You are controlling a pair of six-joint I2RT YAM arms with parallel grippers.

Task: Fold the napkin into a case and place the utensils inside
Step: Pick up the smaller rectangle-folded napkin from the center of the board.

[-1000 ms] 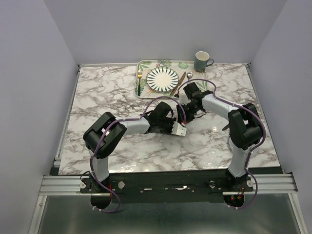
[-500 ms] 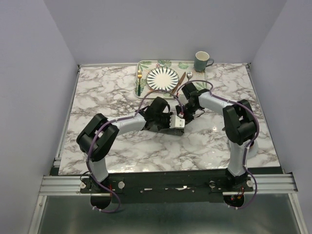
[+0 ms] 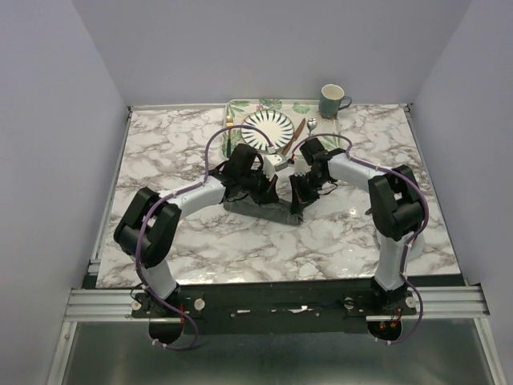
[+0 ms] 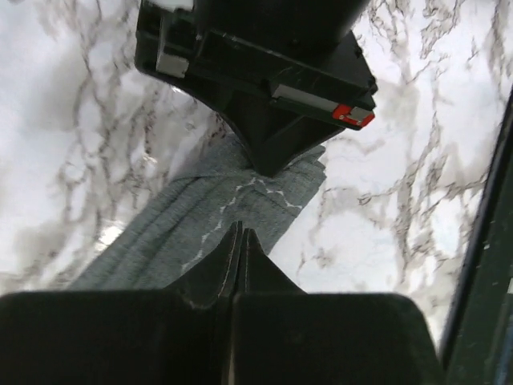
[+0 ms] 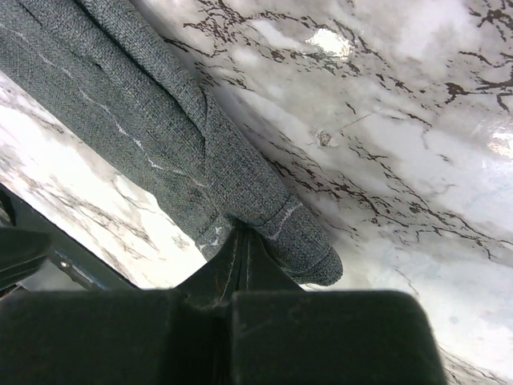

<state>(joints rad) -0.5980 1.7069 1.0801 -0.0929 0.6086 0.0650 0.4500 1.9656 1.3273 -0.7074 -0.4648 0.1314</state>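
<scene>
The napkin (image 3: 258, 210) lies mid-table as a long narrow dark grey folded strip. It also shows in the left wrist view (image 4: 200, 216) and the right wrist view (image 5: 160, 144). My right gripper (image 3: 297, 202) is shut, and its tips (image 5: 244, 233) pinch the cloth at the strip's right end. My left gripper (image 3: 271, 180) is shut with its tips (image 4: 240, 234) over the strip, facing the right gripper's body (image 4: 264, 88). The fork (image 3: 229, 135), knife (image 3: 294, 135) and spoon (image 3: 311, 124) lie on the tray beside the striped plate (image 3: 268, 127).
A leaf-patterned tray (image 3: 240, 107) holds the plate and cutlery at the back of the table. A green mug (image 3: 331, 100) stands to its right. The left arm's purple cable loops over the tray's near left corner.
My left gripper has moved from the strip's near right end up and back toward the tray, uncovering the folded napkin. My right gripper has stayed at the strip's right end.
</scene>
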